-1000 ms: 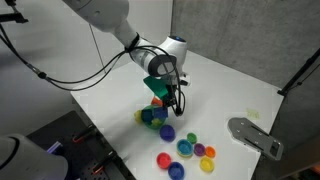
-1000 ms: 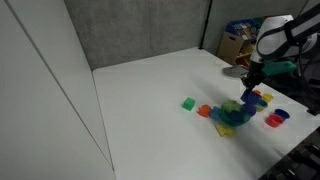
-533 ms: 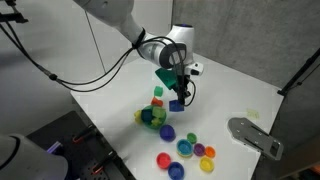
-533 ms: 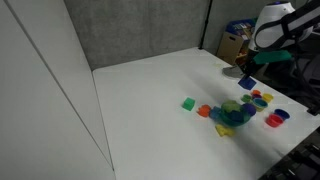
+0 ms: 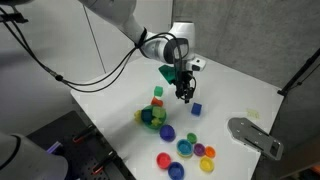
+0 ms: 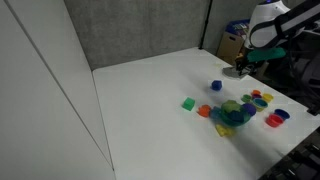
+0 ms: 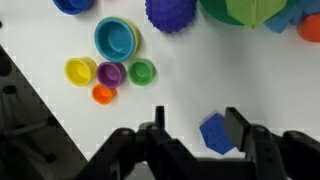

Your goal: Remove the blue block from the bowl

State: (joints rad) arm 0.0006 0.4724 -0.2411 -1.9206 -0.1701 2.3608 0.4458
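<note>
The blue block lies on the white table, outside the bowl and to its right; it shows too in an exterior view. The green bowl stands among other toys. My gripper hangs well above the block with its jaws apart. In the wrist view the blue block rests on the table below my open gripper, close to one finger and well away from the other. The bowl is cut off by the top edge.
A green block and an orange piece stand beside the bowl. Several small cups lie near the table's front edge: yellow, purple, green, orange. A grey metal plate sits at the table's corner.
My gripper carried the blue block up and away from the bowl, then its jaws opened. The block now lies on the table apart from the bowl.
</note>
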